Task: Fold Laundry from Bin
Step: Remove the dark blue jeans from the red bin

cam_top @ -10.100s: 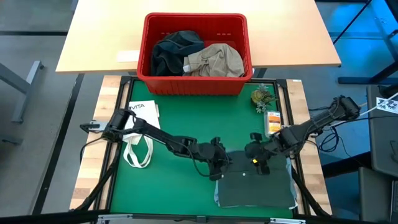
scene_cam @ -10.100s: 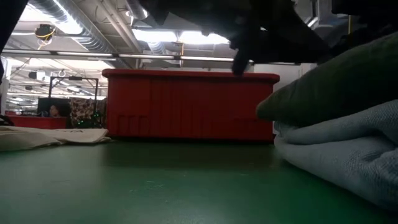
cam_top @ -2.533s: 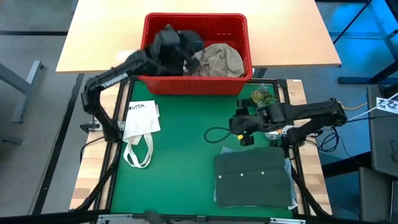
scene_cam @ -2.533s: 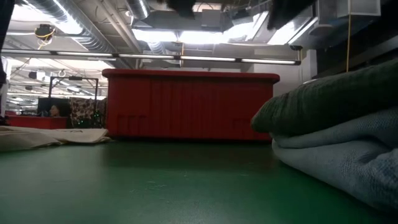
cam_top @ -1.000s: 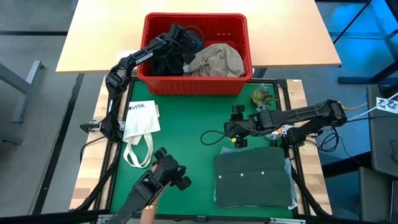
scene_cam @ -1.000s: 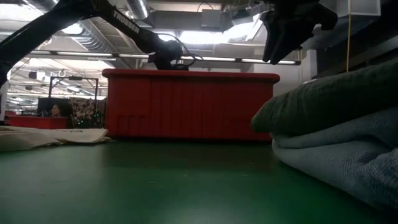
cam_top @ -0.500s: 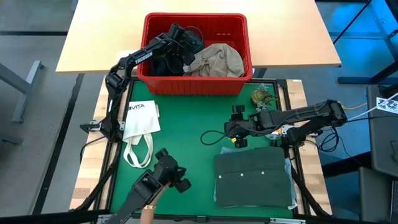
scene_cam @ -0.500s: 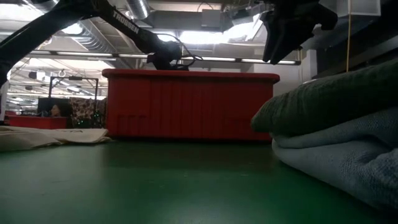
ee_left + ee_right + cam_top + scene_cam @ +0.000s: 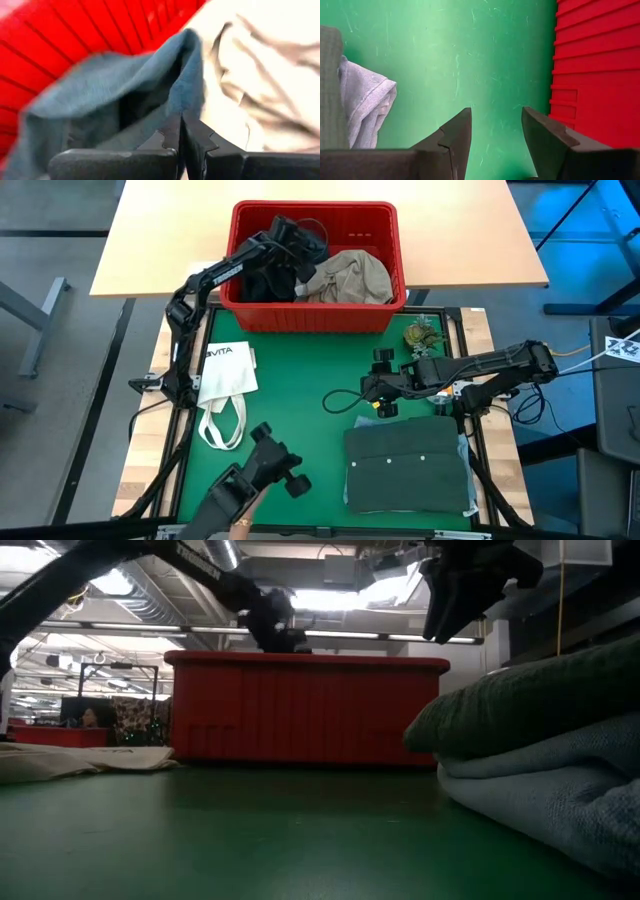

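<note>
The red bin (image 9: 312, 316) stands at the table's far edge with a dark garment (image 9: 262, 276) on its left side and a khaki one (image 9: 348, 276) on its right. My left gripper (image 9: 297, 237) reaches into the bin over the dark garment and is shut on it; in the low view the left gripper (image 9: 273, 624) shows just above the bin's rim. My right gripper (image 9: 381, 392) hangs open above the green mat (image 9: 300, 410), nothing between its fingers. A folded dark green piece (image 9: 410, 468) lies on a light grey one (image 9: 560, 802) at the near right. My left gripper pinches a raised fold of the dark blue-green garment (image 9: 187, 98) between its two fingers. The fingers slant down into the bin from the table's left. The cloth stands up in a ridge at the fingertips while the rest of it lies in the bin.
A white tote bag (image 9: 224, 376) lies on the mat's left. A small plant figure (image 9: 422, 335) and an orange packet (image 9: 438, 372) sit at the right edge. A dark jointed device (image 9: 262, 476), held by a person's hand (image 9: 238, 526), reaches in over the near edge.
My left gripper has shut on the dark garment and risen a little above the bin's rim, drawing a fold of the cloth up with it. The dark device at the near edge has shifted slightly.
</note>
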{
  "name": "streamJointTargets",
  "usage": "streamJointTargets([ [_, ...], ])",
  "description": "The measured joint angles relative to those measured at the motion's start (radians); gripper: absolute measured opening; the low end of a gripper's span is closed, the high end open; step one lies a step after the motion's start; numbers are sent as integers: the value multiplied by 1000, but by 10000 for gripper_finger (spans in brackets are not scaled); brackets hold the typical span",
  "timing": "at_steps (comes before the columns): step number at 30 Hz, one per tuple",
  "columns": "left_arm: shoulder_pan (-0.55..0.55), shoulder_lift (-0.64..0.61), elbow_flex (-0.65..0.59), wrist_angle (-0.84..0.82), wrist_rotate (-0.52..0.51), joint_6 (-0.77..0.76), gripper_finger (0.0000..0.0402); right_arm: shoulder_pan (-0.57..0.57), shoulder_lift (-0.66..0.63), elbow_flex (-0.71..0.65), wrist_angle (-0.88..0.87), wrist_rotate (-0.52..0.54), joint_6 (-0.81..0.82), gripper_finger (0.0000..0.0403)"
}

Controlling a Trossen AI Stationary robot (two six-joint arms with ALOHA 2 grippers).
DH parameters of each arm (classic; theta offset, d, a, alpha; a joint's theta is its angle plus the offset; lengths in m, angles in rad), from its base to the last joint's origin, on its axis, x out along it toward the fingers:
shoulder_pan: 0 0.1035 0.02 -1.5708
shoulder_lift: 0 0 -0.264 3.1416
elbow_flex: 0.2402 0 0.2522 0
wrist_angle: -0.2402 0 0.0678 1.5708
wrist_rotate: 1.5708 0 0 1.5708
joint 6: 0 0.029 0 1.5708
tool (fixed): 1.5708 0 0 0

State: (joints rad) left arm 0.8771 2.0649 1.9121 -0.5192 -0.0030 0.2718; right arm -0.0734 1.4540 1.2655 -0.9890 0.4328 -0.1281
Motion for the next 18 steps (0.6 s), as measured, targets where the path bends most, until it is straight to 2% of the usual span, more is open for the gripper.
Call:
streamJointTargets([
  [11,-37,-247,0,80,-10,-42,1,1,0,0,1,0,30,174],
  [18,-91,-407,0,247,-3,-60,1,1,0,0,13,0,30,174],
])
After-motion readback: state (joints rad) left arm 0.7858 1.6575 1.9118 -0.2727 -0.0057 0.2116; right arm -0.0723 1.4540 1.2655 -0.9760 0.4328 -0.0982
